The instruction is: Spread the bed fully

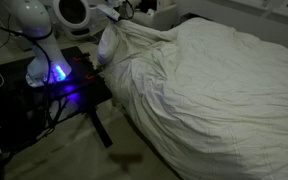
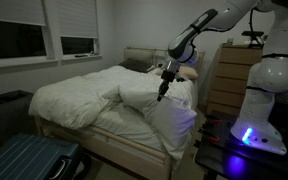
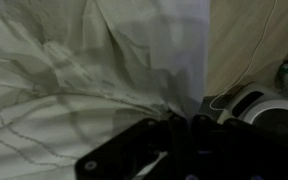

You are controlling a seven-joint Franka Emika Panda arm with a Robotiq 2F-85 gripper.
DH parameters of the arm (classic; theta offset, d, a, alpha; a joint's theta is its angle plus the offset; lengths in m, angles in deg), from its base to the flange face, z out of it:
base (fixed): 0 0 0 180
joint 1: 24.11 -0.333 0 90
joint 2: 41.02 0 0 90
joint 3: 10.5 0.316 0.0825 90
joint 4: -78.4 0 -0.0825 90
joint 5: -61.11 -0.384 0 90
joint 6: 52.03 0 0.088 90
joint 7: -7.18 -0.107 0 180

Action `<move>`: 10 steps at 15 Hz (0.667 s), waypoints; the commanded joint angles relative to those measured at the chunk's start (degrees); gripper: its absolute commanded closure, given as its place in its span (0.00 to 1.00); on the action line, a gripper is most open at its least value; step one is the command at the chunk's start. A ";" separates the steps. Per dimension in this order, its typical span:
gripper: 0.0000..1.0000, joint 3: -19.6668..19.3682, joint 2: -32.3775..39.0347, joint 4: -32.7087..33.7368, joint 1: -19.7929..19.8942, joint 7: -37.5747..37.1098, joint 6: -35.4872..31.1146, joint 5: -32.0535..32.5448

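Hand [image 3: 179,122] clamped on bunched white duvet [image 1: 214,90] fold, held above bed [image 2: 119,140] edge.

A home bedroom: bed [image 2: 84,100], wooden dresser [image 2: 234,80] (window blinds [image 2: 79,20] too).

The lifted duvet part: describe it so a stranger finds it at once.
Find the bed, the largest thing here. At its edge by the lit black table, the white duvet rises into a peak. Only that peak is pinched in the end effector.
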 commanded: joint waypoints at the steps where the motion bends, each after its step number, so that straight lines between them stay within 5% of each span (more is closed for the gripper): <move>1: 0.99 1.48 -4.18 -2.62 -2.45 6.61 1.97 -5.28; 10: 0.99 6.84 -1.89 -3.26 -8.10 20.08 1.36 -14.80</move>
